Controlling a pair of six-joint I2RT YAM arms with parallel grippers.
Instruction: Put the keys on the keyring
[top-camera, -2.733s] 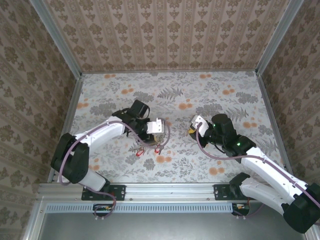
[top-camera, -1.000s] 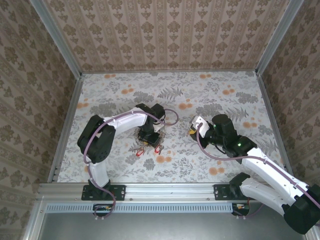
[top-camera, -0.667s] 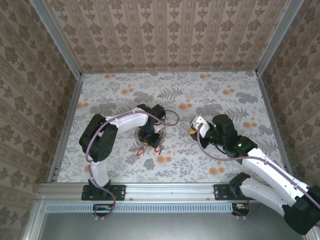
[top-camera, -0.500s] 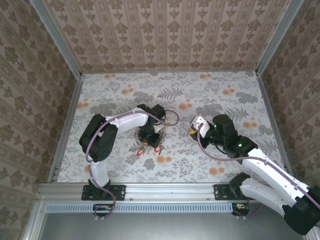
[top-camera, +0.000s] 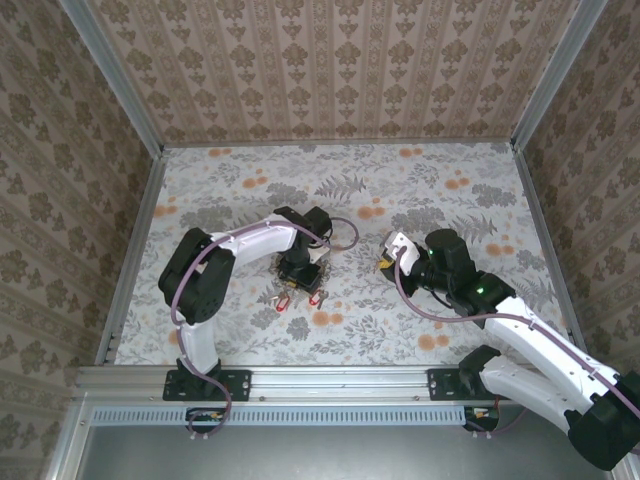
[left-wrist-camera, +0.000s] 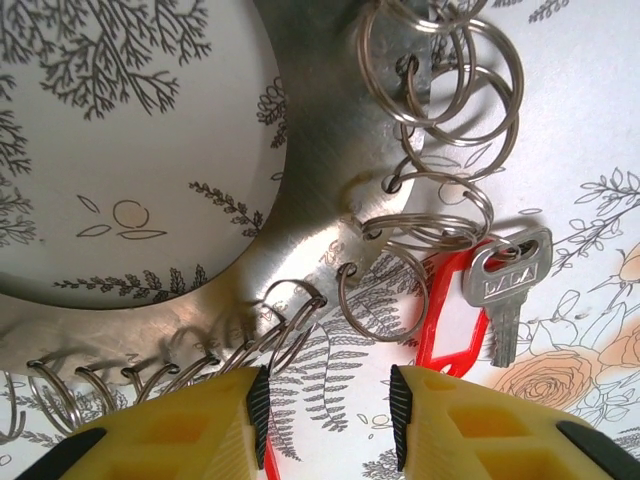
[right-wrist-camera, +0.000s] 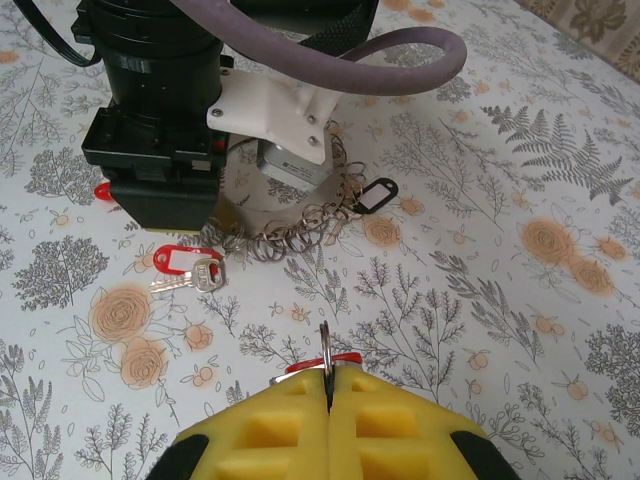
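Note:
The keyring (left-wrist-camera: 300, 230) is a broad silvery band with several small split rings hooked along its rim. My left gripper (left-wrist-camera: 330, 420) hovers open just off that rim, with bare table between its yellow fingers. One key (left-wrist-camera: 507, 290) with a red tag lies right of the rim. In the right wrist view the same keyring (right-wrist-camera: 300, 225) pokes out from under the left arm, and the key (right-wrist-camera: 205, 275) lies beside it. My right gripper (right-wrist-camera: 328, 385) is shut on a key's small split ring (right-wrist-camera: 324, 350), its red head (right-wrist-camera: 345, 358) peeking out. From above, the left gripper (top-camera: 299, 270) and right gripper (top-camera: 386, 258) stand apart.
A small black oval loop (right-wrist-camera: 372, 193) lies at the keyring's right side. Two red key tags (top-camera: 282, 300) (top-camera: 315, 297) rest on the floral tabletop (top-camera: 430, 190) just in front of the left gripper. Patterned walls enclose the table on three sides.
Over 2.7 s the left arm swung round and came down over the keyring. In the last second it barely shifted. The right arm has held still with its key.

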